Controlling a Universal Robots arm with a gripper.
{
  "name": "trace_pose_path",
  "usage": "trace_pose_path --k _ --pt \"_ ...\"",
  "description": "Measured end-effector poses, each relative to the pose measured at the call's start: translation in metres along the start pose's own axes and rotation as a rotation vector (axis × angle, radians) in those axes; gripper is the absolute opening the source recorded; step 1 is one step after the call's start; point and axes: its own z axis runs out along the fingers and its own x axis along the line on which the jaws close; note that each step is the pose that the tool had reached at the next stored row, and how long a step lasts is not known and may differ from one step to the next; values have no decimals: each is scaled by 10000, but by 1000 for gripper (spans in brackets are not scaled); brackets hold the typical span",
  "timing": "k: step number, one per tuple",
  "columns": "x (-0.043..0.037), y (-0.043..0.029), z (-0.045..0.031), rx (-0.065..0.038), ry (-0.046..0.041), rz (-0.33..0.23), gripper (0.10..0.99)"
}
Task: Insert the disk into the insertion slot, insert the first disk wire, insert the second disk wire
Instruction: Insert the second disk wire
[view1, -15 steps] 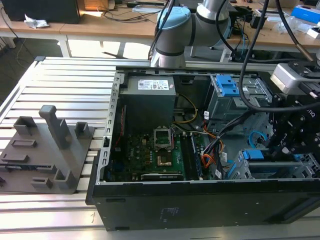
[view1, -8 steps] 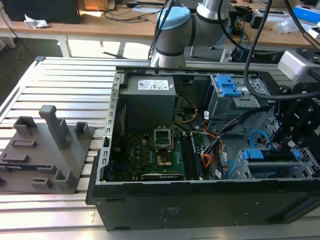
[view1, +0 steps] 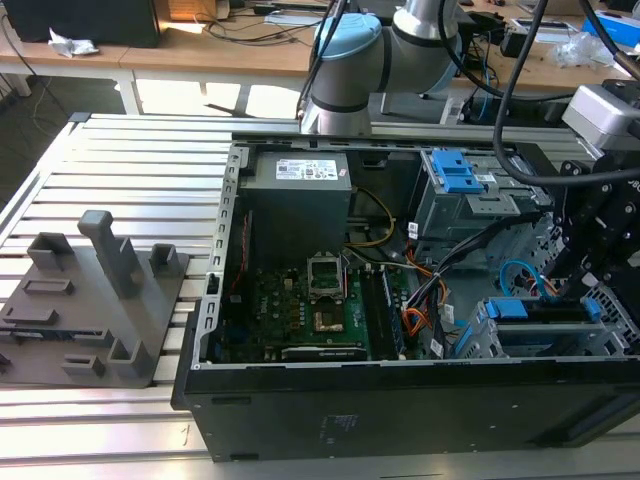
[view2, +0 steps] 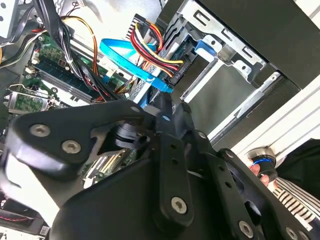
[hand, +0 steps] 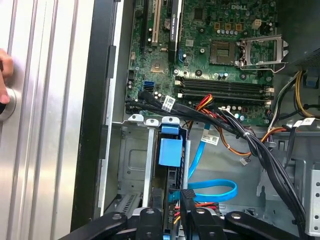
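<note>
The disk (view1: 540, 312) sat in the insertion slot (view1: 500, 338) at the lower right of the exterior view — that step looked done. In the second wrist view a bundle of red, yellow and black wires (view2: 150, 50) ended in a black plug at the disk's back edge, seemingly seated. The second disk wire (hand: 212, 190) looped low in the first wrist view, its end at the gripper (hand: 172, 212) — whether pinched, I cannot tell.
</note>
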Motion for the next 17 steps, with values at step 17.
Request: trace_pose_path --k 17 --pt "13 16 -223 0 -3 0 106"
